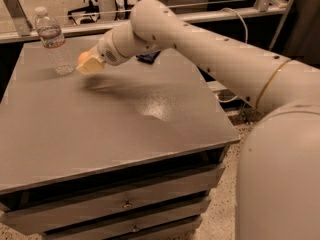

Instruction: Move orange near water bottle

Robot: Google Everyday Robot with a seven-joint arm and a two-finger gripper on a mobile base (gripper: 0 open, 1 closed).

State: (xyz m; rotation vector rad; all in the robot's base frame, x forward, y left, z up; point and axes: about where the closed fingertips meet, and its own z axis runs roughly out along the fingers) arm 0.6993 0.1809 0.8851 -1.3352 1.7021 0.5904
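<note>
We see the gripper (88, 65) out over the far left part of the grey table (100, 134), clenched around the orange (81, 57). Only a sliver of bright peel shows at the left edge of its pale pads. The fruit hangs clear of the tabletop, and a soft shadow (107, 84) lies on the surface below and a little to the right, so we judge it is being carried rather than resting.

The water bottle (52, 41) stands upright at the far left corner, just beside the gripper but not touching it. We read that small gap as deliberate, since it gives room to set the fruit down without knocking a tall, light bottle.

The arm (200, 41) reaches in from the right, low across the table, and partly hides a dark blue wrapper (149, 58) behind it.

In our judgement the carry is nearly over. What remains is lowering the orange onto the bare patch beside the bottle and letting go gently so it does not roll.
</note>
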